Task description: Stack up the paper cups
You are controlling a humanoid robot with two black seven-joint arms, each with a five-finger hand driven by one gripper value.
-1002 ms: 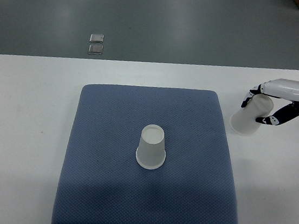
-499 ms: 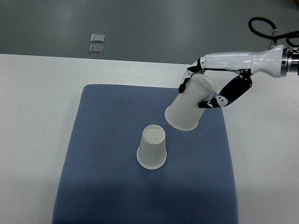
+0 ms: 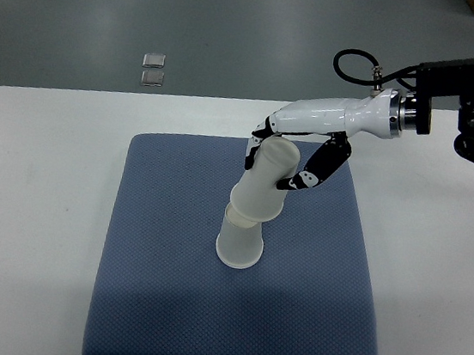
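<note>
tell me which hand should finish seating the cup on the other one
Right. The right hand already grips the tilted cup, its mouth meeting the top of the upside-down cup on the mat. The left arm isn't in view.

- Two paper cups: an upside-down cup (image 3: 239, 245) standing on the pad, and a tilted cup (image 3: 262, 188) held with its open mouth over the first one's top
- One robot hand, the right hand (image 3: 287, 160), its fingers closed around the tilted cup
- One robot arm (image 3: 348, 116), white, coming in from the right edge
- One blue pad (image 3: 163, 290)
- One white bench (image 3: 35, 205) under the pad
- Two small square pieces (image 3: 152, 69) on the floor beyond the bench, one just behind the other
</note>
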